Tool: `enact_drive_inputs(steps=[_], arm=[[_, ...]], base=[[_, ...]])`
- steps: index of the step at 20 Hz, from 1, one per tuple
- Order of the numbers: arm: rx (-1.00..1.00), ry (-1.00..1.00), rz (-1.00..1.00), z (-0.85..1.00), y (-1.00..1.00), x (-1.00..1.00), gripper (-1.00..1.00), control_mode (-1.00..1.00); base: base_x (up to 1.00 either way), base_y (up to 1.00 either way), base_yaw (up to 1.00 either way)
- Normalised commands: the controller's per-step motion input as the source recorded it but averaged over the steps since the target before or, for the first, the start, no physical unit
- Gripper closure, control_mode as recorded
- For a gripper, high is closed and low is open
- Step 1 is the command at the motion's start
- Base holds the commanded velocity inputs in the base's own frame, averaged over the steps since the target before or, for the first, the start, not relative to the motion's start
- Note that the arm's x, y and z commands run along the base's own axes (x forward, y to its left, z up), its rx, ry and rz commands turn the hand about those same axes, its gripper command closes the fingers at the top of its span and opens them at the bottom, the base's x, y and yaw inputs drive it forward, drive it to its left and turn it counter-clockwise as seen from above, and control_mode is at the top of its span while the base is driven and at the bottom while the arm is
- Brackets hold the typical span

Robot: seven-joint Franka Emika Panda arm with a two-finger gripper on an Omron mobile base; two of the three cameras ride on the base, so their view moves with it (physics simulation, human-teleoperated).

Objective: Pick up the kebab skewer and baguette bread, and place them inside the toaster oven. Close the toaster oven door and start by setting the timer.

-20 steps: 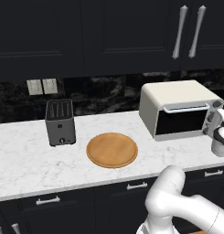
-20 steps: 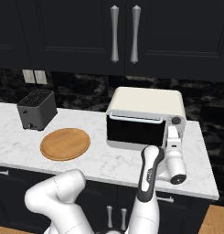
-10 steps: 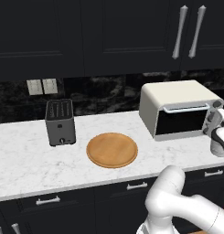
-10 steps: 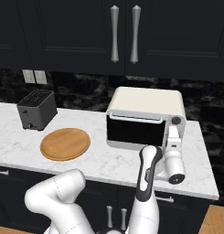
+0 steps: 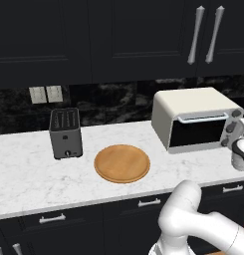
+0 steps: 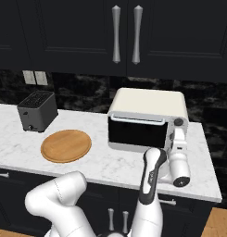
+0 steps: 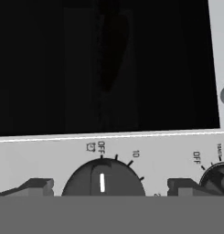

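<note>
Here the hand (image 7: 111,186) sits right up against the knob panel of the toaster oven (image 6: 149,109), its two dark fingertips (image 7: 38,185) spread wide, one on each side of a round dark knob (image 7: 102,179). The knob lies between the tips without either tip clearly touching it, and its white pointer line points at the OFF mark printed on the cream panel. Just past the far fingertip, a second dark knob (image 7: 218,178) with its own OFF mark shows at the edge of the hand view.

Beyond the knobs in the hand view lies the dark glass of the toaster oven door (image 7: 104,64), which is shut; what is behind the glass is too dark to make out. In the right base view the hand (image 6: 176,139) points at the oven's knob side, with the white wrist below it over the counter (image 6: 101,162). The shut door (image 6: 138,133) carries a silver bar handle (image 6: 135,121) along its top edge.

Farther from the hand, past the oven's other side, a round wooden board (image 5: 122,163) lies flat on the counter, well apart from the oven. Beyond the board stands a small black toaster (image 5: 65,133), near the back wall. Dark cabinets with silver handles (image 5: 194,35) hang above the oven.
</note>
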Motion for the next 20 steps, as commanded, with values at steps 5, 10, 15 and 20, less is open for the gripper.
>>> enact_drive_inputs(steps=[5,10,15,20], arm=[[-0.01,0.00,0.00,-0.21,-0.42,-0.17,-1.00,-1.00],[0.00,-0.02,0.00,-0.01,0.06,-0.01,-1.00,-1.00],[0.00,-0.05,0.00,0.00,0.33,0.00,-1.00,-1.00],[-0.03,-0.02,0.00,0.00,0.17,0.00,-1.00,-1.00]], base=[[0.00,0.00,0.00],[0.00,0.00,0.00],[0.00,0.00,0.00],[0.00,0.00,0.00]])
